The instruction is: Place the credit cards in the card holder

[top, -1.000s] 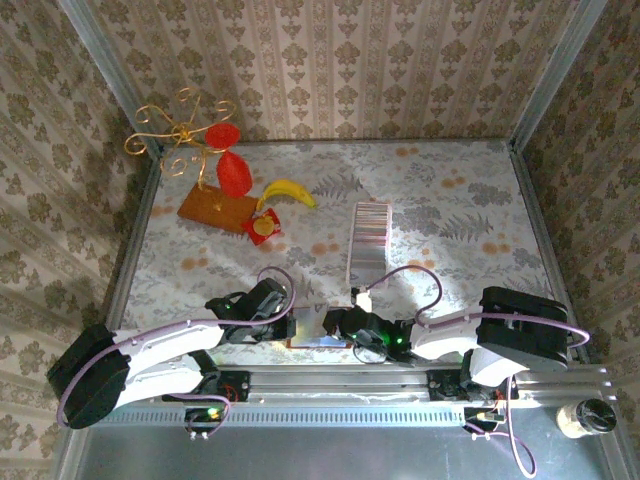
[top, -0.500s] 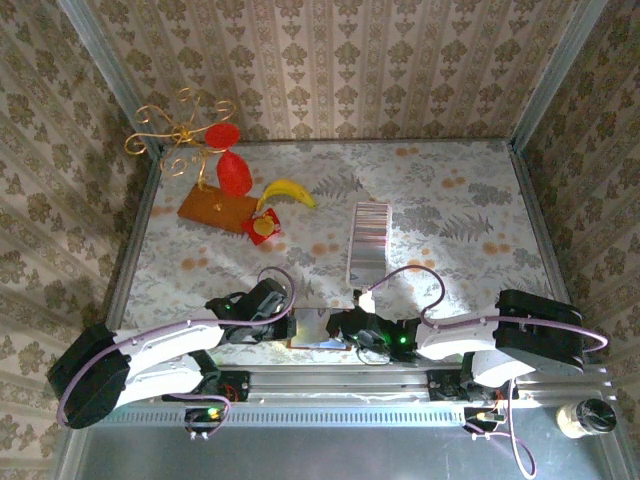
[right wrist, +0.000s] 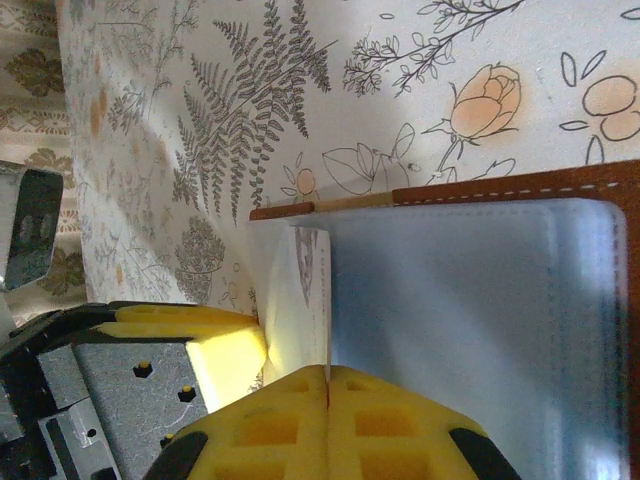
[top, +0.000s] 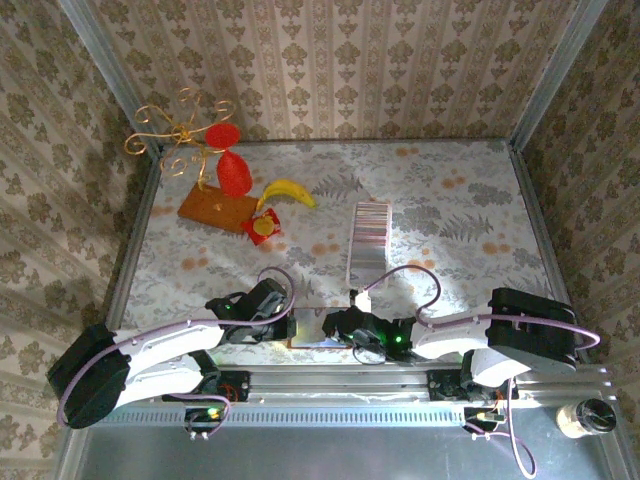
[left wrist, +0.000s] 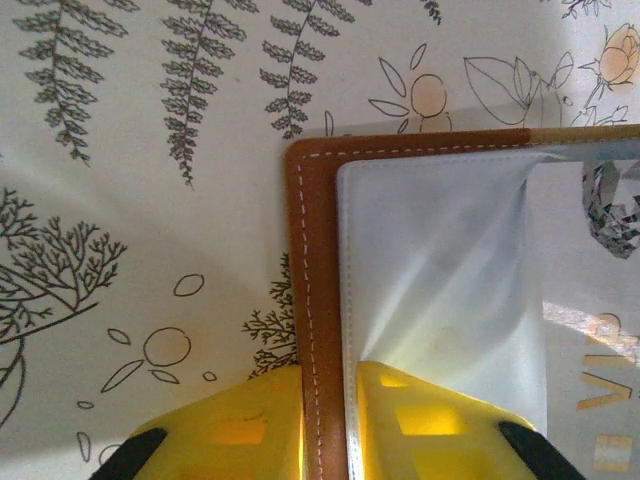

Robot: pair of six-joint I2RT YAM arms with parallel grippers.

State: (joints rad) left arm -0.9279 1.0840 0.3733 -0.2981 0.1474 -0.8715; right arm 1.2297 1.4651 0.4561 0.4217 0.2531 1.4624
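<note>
Two hands, both working at the near edge of the desk (top: pixel 450 200), right in front of the arm bases. Your right hand (right wrist: pixel 328 385) is clenched tight on a single credit card (right wrist: pixel 305 290): the yellow pads are pressed together with the card standing edge-on between them. In that wrist view the card runs along the left edge of the pale blue-grey pocket of the card holder (right wrist: pixel 470 320). Honestly I can't tell whether it's actually inside a sleeve or just lying against it.

Your left hand (left wrist: pixel 325 388) is on the opposite side of the holder. Its two yellow fingers (left wrist: pixel 240 425) sit either side of the brown stitched border with only a narrow gap, so it's grasping the holder by that edge. The holder itself lies spread flat on the desk, inside facing up, brown leather rim around the pale lining. Over at the right side of the left wrist view you can make out gold "VIP" lettering on a card.

The rest of the credit cards (top: pixel 367 240) are laid out as a long striped strip further out on the desk, well apart from both hands. Way off at the far left there's a banana (top: pixel 290 190), an orange-brown board (top: pixel 213 208) and a small red square (top: pixel 266 228) bunched near each other.
</note>
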